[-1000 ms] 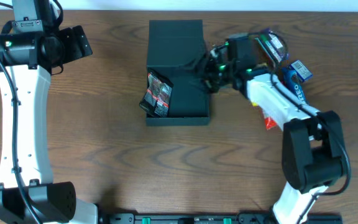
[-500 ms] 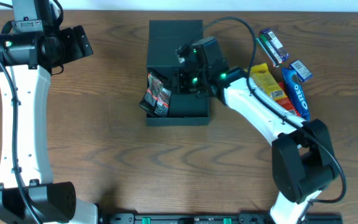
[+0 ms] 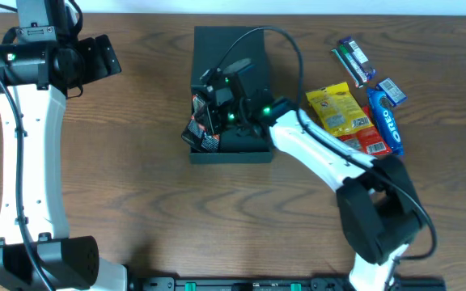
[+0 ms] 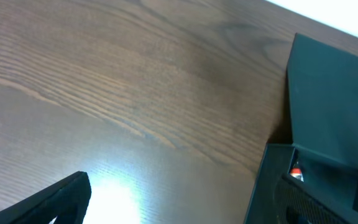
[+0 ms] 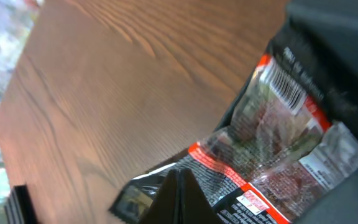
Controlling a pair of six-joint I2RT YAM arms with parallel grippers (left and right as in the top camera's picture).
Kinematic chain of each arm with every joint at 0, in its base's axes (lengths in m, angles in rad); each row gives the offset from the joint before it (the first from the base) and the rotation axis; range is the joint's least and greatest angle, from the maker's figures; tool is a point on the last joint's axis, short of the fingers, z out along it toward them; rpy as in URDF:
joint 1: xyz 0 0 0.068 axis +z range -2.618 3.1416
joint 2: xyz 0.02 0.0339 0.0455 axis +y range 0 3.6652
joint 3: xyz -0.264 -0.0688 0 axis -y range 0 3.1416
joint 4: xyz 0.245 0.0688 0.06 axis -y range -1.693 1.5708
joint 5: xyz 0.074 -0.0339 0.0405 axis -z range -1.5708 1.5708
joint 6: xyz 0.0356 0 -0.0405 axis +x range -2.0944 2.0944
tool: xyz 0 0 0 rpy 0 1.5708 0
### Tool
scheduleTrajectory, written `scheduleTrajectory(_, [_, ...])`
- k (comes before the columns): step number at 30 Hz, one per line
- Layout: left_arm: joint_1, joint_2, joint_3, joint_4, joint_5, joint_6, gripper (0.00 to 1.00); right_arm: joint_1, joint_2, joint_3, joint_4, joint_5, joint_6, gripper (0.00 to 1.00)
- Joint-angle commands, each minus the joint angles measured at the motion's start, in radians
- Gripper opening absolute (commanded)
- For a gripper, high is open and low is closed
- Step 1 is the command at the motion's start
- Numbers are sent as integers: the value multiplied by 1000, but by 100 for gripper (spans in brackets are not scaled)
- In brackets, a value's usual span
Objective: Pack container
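Note:
The dark teal container lies open at the middle of the table, its lid flipped back flat. A black and red snack packet leans over the box's left wall, partly inside. My right gripper hangs over the left half of the box, just above that packet. In the right wrist view its jaws are pressed together with nothing between them, and the packet lies right beyond the tips. My left gripper hovers open at the far left. The left wrist view shows the lid at its right.
A cluster of snacks lies right of the box: a yellow packet, a red packet, a blue Oreo pack, a small blue pack and a dark bar. The right arm's cable arcs over the lid.
The right arm swung left from the box's right edge to its left half, uncovering the yellow packet, and its jaws closed. The left arm stayed still.

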Motion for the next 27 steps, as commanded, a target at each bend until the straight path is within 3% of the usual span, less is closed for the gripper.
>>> scheduleTrajectory(1, [2,10,0,-7,0,-11,95,8,72,17,-5,18,-29,1])
scheduleTrajectory(11, [2,10,0,-11,0,-11,96,4,159,19,-43,97,-38,1])
scheduleTrajectory(19, [2,10,0,-11,0,-11,95,-8,158,169,-323,424,-108,1])
scheduleTrajectory(22, [2,10,0,-11,0,-11,95,-12,158,249,-378,451,-137,1])
scheduleTrajectory(23, [2,10,0,-11,0,-11,95,-14,158,270,-386,439,-137,4])
scheduleTrajectory(24, [2,10,0,-11,0,-11,95,-19,158,283,-384,407,-137,17])
scheduleTrajectory(27, [2,10,0,-14,0,-11,95,-50,162,285,-357,277,-137,31])
